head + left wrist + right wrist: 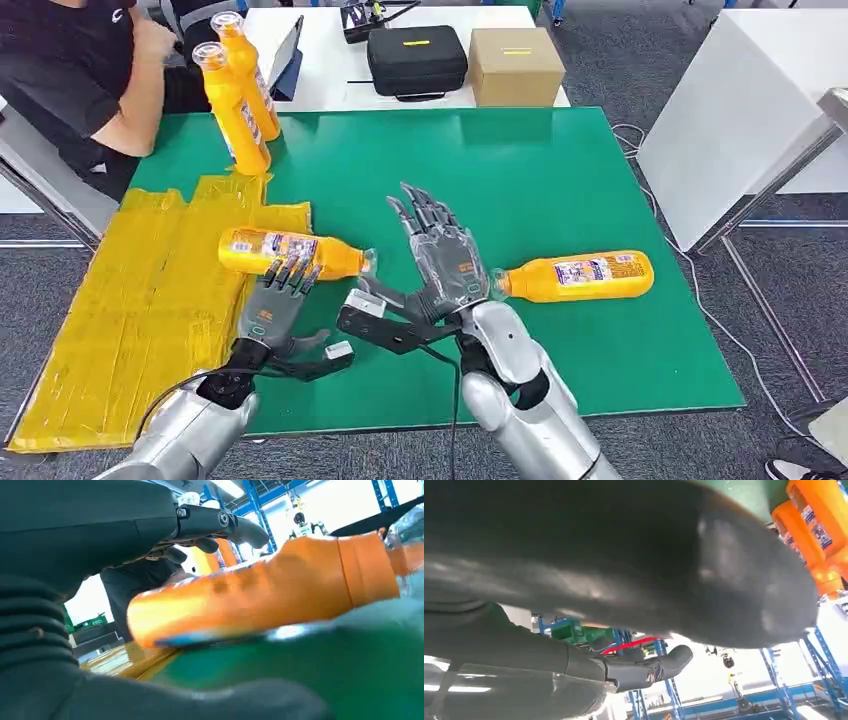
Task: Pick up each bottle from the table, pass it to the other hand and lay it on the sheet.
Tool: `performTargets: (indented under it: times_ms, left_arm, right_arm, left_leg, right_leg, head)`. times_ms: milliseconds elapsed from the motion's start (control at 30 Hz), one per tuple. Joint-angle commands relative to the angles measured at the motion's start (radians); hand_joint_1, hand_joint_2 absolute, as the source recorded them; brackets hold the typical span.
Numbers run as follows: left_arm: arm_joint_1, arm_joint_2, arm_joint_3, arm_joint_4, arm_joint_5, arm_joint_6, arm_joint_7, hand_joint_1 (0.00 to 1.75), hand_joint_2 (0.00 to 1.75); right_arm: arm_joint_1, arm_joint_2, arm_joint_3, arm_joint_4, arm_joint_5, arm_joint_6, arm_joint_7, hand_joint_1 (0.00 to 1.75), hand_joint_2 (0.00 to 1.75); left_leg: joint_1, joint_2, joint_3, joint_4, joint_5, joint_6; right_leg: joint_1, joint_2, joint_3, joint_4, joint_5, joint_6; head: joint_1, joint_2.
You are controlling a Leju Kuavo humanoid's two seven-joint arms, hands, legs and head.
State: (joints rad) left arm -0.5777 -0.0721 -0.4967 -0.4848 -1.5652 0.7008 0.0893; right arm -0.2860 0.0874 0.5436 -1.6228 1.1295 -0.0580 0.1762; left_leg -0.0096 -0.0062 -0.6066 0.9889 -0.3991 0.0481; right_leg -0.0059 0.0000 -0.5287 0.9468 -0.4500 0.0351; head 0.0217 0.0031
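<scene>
Silver left hand (pixel 272 305) has its fingers draped over a lying bottle (pixel 290 253) at the yellow sheet's (pixel 130 300) edge; a firm grip cannot be told. Right hand (pixel 445 255) lies spread, holding nothing, another bottle (pixel 580 276) just beside it. 2 bottles (pixel 240 90) stand far back on the green surface (pixel 520 170).

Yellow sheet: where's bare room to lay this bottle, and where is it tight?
The yellow sheet is bare left of the left hand holding the bottle. Its far corner is crowded by two upright bottles. The green mat's far right is free.
</scene>
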Motion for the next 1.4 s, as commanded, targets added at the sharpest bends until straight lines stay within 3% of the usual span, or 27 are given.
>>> performTargets:
  times_ms: [33, 200, 233, 267, 300, 367, 467, 500, 600, 733, 933, 1133, 1267, 1400]
  left_arm:
    - [-0.051, -0.005, 0.018, 0.096, -0.003, -0.003, 0.008, 0.00, 0.00]
    - [0.022, -0.020, 0.188, -0.088, 0.173, -0.003, -0.176, 0.00, 0.00]
    - [0.093, -0.110, 0.344, -0.255, 0.334, -0.059, -0.337, 0.00, 0.00]
    - [0.181, -0.077, 0.389, -0.564, 0.825, -0.187, -0.527, 0.00, 0.00]
    - [0.256, -0.064, 0.392, -0.793, 0.984, -0.271, -0.489, 0.00, 0.00]
    - [0.352, -0.025, 0.424, -1.022, 1.251, -0.381, -0.488, 0.00, 0.00]
    - [0.454, 0.032, 0.487, -1.116, 1.582, -0.515, -0.544, 0.00, 0.00]
    - [0.491, 0.067, 0.510, -1.121, 1.703, -0.594, -0.562, 0.00, 0.00]
    - [0.528, 0.105, 0.540, -1.095, 1.806, -0.699, -0.589, 0.00, 0.00]
    - [0.477, 0.097, 0.525, -1.062, 1.784, -0.705, -0.593, 0.00, 0.00]
    - [0.435, 0.113, 0.507, -1.057, 1.716, -0.653, -0.543, 0.00, 0.00]
    - [0.328, 0.102, 0.486, -0.967, 1.687, -0.668, -0.517, 0.00, 0.00]
    - [0.207, 0.077, 0.456, -0.869, 1.694, -0.673, -0.485, 0.00, 0.00]
    - [0.140, 0.074, 0.442, -0.802, 1.702, -0.667, -0.477, 0.00, 0.00]
  right_arm:
    - [-0.072, -0.009, 0.028, 0.067, -0.011, 0.021, 0.006, 0.00, 0.00]
    - [-0.047, -0.031, 0.009, 0.042, -0.017, 0.006, 0.020, 0.00, 0.00]
    - [-0.014, -0.035, -0.032, 0.015, -0.060, 0.002, 0.024, 0.00, 0.00]
    - [0.032, -0.067, -0.084, -0.031, -0.110, 0.019, -0.021, 0.00, 0.00]
    - [0.057, -0.076, -0.125, -0.049, -0.134, 0.032, -0.050, 0.00, 0.00]
    - [0.102, -0.092, -0.196, -0.073, -0.144, 0.050, -0.090, 0.00, 0.00]
    - [0.180, -0.152, -0.266, -0.105, -0.159, 0.038, -0.145, 0.00, 0.00]
    - [0.215, -0.191, -0.289, -0.116, -0.161, 0.037, -0.165, 0.00, 1.75]
    - [0.296, -0.219, -0.356, -0.168, -0.136, 0.033, -0.199, 0.00, 1.75]
    - [0.371, -0.225, -0.388, -0.243, -0.095, 0.056, -0.184, 0.00, 1.75]
    - [0.494, -0.235, -0.417, -0.359, 0.065, 0.059, -0.137, 0.00, 1.75]
    - [0.485, -0.185, -0.566, -0.424, 0.186, 0.197, -0.108, 0.00, 1.75]
    - [0.465, -0.185, -0.683, -0.344, 0.244, 0.306, -0.104, 0.00, 1.75]
    - [0.386, -0.183, -0.732, -0.228, 0.288, 0.310, -0.134, 0.00, 1.75]
  left_leg:
    - [0.001, 0.002, 0.003, 0.001, -0.002, -0.003]
    - [0.001, 0.002, 0.005, 0.000, -0.003, -0.004]
    - [0.001, 0.001, 0.002, 0.000, -0.001, -0.002]
    - [0.001, 0.000, 0.005, 0.000, -0.003, -0.003]
    - [0.001, -0.003, 0.001, 0.000, -0.001, -0.002]
    - [0.002, -0.005, 0.004, 0.002, -0.004, -0.003]
    - [0.001, 0.004, 0.003, 0.000, -0.004, -0.002]
    - [0.001, 0.007, 0.005, 0.000, -0.005, -0.003]
    - [0.000, 0.005, 0.009, -0.002, -0.006, -0.005]
    - [0.001, -0.002, 0.002, 0.000, -0.004, -0.004]
    - [0.001, -0.004, 0.003, 0.000, -0.004, -0.004]
    - [0.001, -0.004, 0.003, 0.001, -0.004, -0.004]
    - [0.001, -0.008, 0.004, 0.001, -0.002, -0.004]
    - [0.001, -0.004, 0.004, -0.001, -0.001, -0.003]
  right_leg:
    - [0.001, 0.002, 0.003, 0.000, -0.001, -0.001]
    - [0.001, 0.001, 0.005, -0.001, -0.002, -0.001]
    - [0.001, 0.001, 0.002, -0.001, -0.001, -0.001]
    - [0.001, 0.000, 0.005, -0.001, -0.002, -0.001]
    - [0.001, -0.003, 0.003, -0.001, -0.001, 0.000]
    - [0.001, -0.005, 0.006, -0.001, -0.005, 0.000]
    - [0.000, 0.003, 0.002, -0.002, -0.002, 0.000]
    - [0.000, 0.005, 0.003, -0.003, -0.002, -0.001]
    - [0.000, 0.004, 0.008, -0.005, -0.003, -0.001]
    - [0.001, -0.002, 0.001, -0.002, -0.004, -0.002]
    - [0.000, -0.004, 0.003, -0.001, -0.005, -0.002]
    - [0.000, -0.005, 0.003, 0.000, -0.005, -0.002]
    - [0.000, -0.009, 0.004, -0.002, -0.004, -0.002]
    - [0.000, -0.005, 0.003, -0.003, -0.002, -0.002]
  head:
    - [0.000, 0.000]
    - [0.000, 0.000]
    - [0.000, 0.000]
    - [0.000, 0.000]
    - [0.000, 0.000]
    - [-0.001, 0.000]
    - [0.000, 0.000]
    - [0.001, 0.000]
    - [0.000, 0.000]
    - [0.000, 0.000]
    - [0.000, 0.000]
    - [0.000, 0.000]
    - [0.000, 0.000]
    - [0.000, 0.000]
